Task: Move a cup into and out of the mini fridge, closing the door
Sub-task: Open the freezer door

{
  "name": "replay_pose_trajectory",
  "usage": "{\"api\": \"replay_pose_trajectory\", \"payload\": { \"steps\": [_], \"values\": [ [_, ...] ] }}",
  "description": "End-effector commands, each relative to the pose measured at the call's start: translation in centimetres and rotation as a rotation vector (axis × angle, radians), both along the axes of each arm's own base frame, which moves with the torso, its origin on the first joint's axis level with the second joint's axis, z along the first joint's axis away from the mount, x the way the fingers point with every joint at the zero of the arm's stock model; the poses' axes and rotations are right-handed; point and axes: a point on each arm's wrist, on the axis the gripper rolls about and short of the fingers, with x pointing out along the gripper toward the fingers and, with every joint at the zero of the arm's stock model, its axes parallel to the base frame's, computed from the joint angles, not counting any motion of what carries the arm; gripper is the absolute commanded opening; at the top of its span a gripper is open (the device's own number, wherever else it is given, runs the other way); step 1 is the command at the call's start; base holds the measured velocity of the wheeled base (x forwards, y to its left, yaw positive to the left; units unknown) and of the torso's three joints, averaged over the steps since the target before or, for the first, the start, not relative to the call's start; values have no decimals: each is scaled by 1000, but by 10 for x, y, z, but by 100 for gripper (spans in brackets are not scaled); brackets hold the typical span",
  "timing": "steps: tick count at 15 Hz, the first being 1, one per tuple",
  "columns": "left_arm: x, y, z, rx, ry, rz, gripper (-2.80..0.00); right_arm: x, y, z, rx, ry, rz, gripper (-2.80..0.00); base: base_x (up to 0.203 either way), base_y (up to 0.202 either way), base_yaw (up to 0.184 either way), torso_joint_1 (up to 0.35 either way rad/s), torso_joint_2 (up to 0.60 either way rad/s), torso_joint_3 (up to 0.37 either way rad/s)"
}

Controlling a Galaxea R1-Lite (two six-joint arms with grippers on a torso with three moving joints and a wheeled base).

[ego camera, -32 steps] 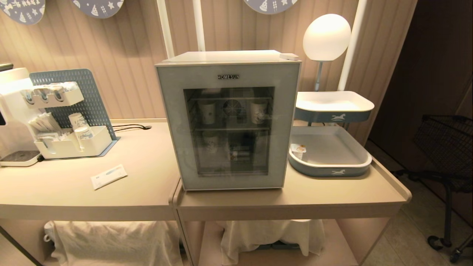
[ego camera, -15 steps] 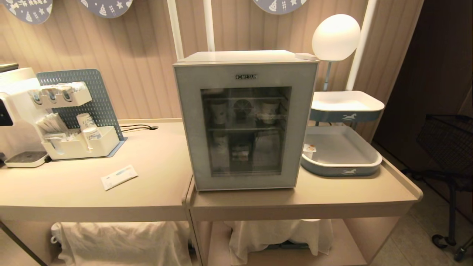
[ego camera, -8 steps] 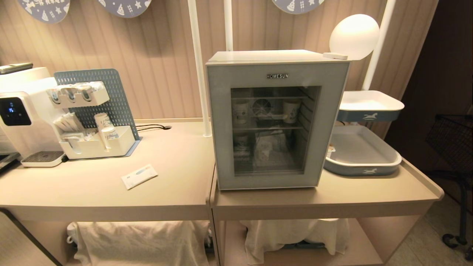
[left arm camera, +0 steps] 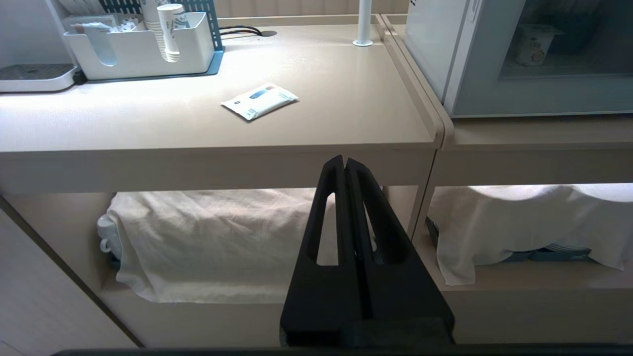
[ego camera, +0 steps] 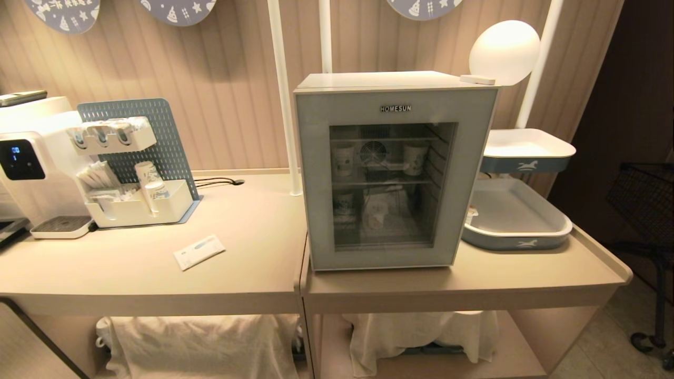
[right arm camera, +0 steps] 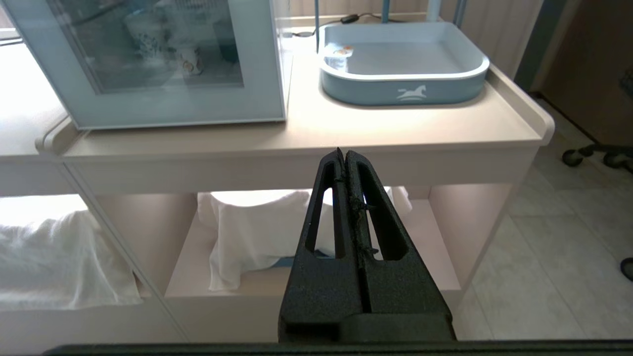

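Head view: white "HOMESUN" glass-door mini fridge [ego camera: 395, 173], door [ego camera: 316, 179] closed; small white foil-lidded cup [right arm camera: 338, 51] in blue tray [ego camera: 518, 239] beside it. Left gripper [left arm camera: 344, 165] and right gripper [right arm camera: 343, 157] pinched together, empty, below table edge.

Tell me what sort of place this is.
Probably a self-serve drinks corner, like a café or hospitality station. A glass-fronted mini fridge stands on the counter, a water dispenser sits at the left, and beside it an organiser holds paper cups and sachets.
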Motion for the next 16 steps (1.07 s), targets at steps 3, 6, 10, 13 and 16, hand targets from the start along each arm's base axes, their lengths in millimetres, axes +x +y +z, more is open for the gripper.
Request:
{"api": "replay_pose_trajectory", "payload": {
  "steps": [3,6,10,13,16],
  "values": [
    [0,0,0,0,2,0,-280,0,0,0,0,2,1,-280,156,0,2,1,1,6],
    [0,0,0,0,2,0,-280,0,0,0,-2,2,1,-280,187,0,1,2,7,0],
    [0,0,2,26,0,7,-280,0,0,0,-3,1,2,-280,23,0,0,1,4,0],
    [-15,1,48,84,-65,45,-280,0,0,0,-5,1,4,-280,0,0,0,0,0,0],
    [-67,2,164,65,-257,89,-280,0,0,0,-4,2,4,-280,0,0,0,0,0,0]
  ]
}}
